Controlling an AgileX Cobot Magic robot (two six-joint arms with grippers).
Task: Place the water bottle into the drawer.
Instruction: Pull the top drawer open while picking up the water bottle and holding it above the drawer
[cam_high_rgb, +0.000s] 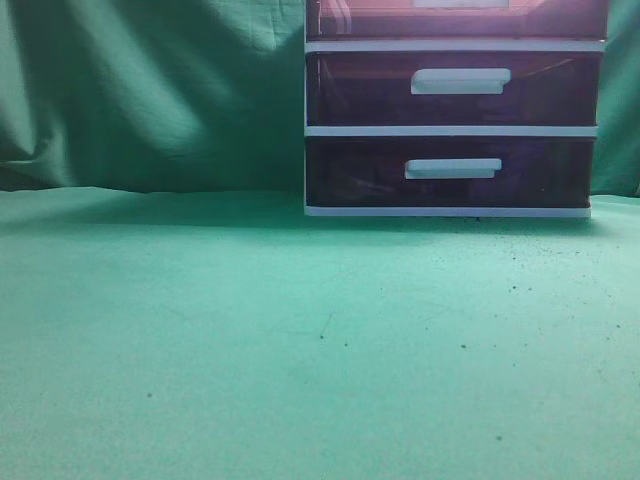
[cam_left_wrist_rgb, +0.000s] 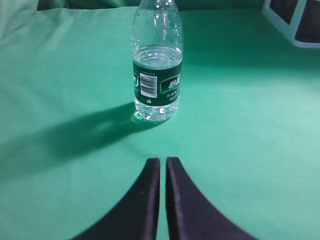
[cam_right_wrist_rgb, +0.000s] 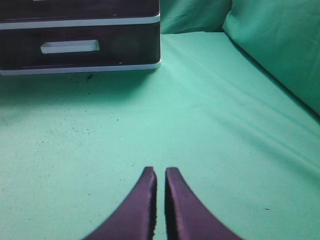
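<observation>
Standing upright on green cloth (cam_left_wrist_rgb: 260, 125), well apart from white-framed drawer unit (cam_high_rgb: 452, 130): water bottle (cam_left_wrist_rgb: 156, 65).
Topmost drawer (cam_high_rgb: 455, 18) cut off by upper edge of exterior view, two like drawers beneath; left gripper (cam_left_wrist_rgb: 163, 167) pinched together, empty, just short of bottle; right gripper (cam_right_wrist_rgb: 160, 177) likewise closed on nothing, facing unit's lowest drawer (cam_right_wrist_rgb: 75, 47).

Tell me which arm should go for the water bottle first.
Left. The water bottle stands upright straight ahead of the left gripper, whose fingers are closed. The right gripper, also closed, faces bare cloth and the drawer unit; no bottle shows there.
</observation>
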